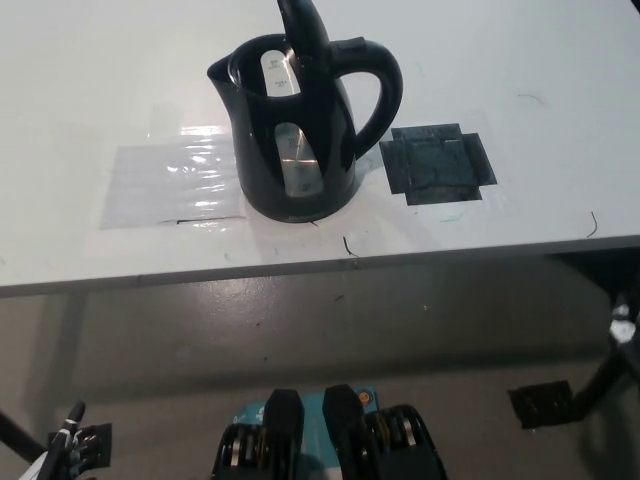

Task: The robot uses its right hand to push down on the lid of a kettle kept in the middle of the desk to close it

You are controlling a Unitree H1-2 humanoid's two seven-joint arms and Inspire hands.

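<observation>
Head view — kettle mid-desk, lid raised, right hand far right, grip unclear.

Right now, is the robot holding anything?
No. The kettle stands alone on the desk, lid up. The left hand and right hand barely show at the edges, far from it.

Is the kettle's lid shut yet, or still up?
Still up. The lid stands raised above the kettle, whose mouth is open with the inside visible. Neither hand is near it.
</observation>
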